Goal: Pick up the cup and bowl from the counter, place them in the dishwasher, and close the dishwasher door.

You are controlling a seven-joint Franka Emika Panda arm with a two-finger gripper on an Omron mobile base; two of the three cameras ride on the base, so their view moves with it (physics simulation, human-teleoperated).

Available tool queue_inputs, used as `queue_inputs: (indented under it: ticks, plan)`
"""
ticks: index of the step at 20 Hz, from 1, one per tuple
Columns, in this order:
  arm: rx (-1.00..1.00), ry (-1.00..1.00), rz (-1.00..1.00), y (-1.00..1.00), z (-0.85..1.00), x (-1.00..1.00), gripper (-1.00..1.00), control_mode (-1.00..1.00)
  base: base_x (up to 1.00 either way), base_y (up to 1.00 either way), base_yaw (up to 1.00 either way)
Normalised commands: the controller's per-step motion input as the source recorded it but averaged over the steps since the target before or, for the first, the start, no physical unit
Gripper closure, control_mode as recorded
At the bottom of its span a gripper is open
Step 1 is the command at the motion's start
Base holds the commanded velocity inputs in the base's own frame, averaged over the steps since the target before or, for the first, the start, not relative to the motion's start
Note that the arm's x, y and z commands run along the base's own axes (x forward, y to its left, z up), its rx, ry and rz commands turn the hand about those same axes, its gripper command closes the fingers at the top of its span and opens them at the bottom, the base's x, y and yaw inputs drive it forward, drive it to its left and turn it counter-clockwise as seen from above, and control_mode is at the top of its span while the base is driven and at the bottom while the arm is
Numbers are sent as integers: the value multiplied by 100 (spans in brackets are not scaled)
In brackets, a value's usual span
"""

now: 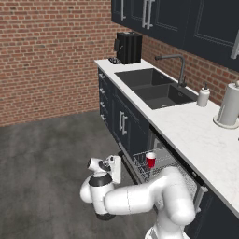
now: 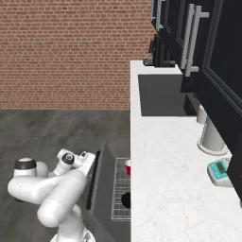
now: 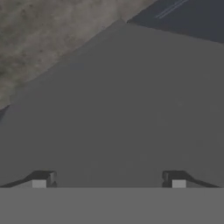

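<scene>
Left base view: camera behind the arm on its left, looking forward and down along the surface toward the sink and brick wall. Right base view: camera behind on the right, high, looking down over the same surface. Both share the dishwasher rack and sink. Hand view: very near the dishwasher door, facing its flat panel.

The red cup is standing up in the white wire rack of the dishwasher, under the white worktop. The robot's white arm is bending low beside the rack, its hand pointing toward it.
</scene>
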Motion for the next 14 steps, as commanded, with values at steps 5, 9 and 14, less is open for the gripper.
queue_inputs:
  ticks: [5,9,14]
  plan:
    - [-22,-10,-16,-100,-21,0,-100,-100,0,0,0]
    - [-19,-10,-15,-100,-22,0,-100,-100,0,0,0]
    - [-16,-10,-14,-100,-18,0,-100,-100,0,0,0]
